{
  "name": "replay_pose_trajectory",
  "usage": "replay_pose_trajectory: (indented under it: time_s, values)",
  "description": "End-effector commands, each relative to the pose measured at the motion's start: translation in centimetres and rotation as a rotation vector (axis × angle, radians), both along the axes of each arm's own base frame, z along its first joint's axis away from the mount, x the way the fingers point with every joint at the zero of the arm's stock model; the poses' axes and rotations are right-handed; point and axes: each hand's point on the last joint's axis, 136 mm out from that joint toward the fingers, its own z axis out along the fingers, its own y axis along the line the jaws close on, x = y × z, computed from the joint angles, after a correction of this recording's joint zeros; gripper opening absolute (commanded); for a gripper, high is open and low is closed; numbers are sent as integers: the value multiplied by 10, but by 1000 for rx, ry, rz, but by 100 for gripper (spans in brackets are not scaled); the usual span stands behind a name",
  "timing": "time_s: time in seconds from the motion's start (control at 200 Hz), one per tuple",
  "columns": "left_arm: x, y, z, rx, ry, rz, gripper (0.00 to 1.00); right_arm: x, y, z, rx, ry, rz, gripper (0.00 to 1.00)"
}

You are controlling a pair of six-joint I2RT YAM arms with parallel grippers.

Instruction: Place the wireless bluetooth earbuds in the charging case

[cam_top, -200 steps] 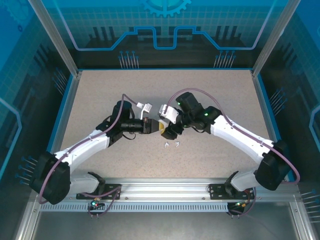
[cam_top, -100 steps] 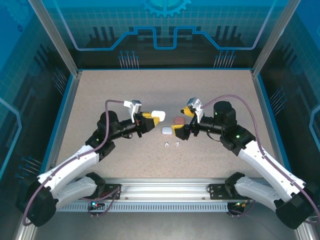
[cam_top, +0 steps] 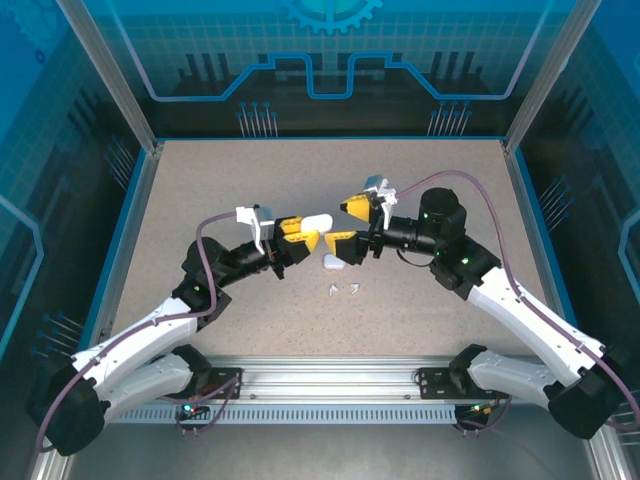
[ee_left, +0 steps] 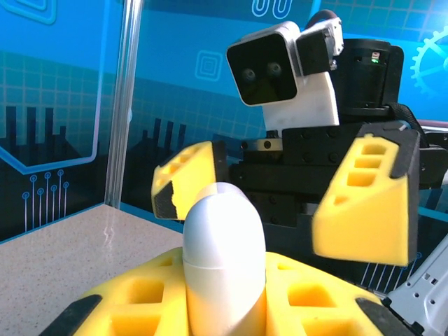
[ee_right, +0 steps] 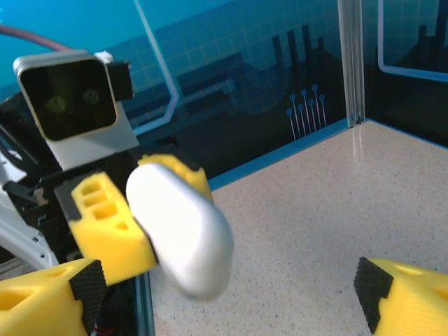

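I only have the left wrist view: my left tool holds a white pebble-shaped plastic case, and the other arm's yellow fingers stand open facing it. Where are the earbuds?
Observer: Two tiny white short-stemmed plastic earbuds lie side by side on the speckled table, nearer the arm bases than your white pebble-shaped case.
Operator: Is anything lying near the right tool?
Observer: Yes, a second white rounded case lies on the table in the top view, between the right tool and the earbuds.
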Motion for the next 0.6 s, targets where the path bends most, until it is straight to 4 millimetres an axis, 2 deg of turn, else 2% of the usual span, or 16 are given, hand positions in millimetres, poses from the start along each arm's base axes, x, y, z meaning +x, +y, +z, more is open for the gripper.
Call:
replay_pose_trajectory:
  time_s: [0.0, 0.345, 0.595]
  values:
    - [-12, 1, 13, -22, -90, -19, 15, 5, 4, 15, 9, -42, -10, 91]
    - [-15, -1, 13, -12, -99, -32, 13, 22, 4, 13, -18, -32, -55, 79]
    - [-14, -1, 10, 0, -97, -31, 13, 35, -2, 18, -12, -20, -80, 77]
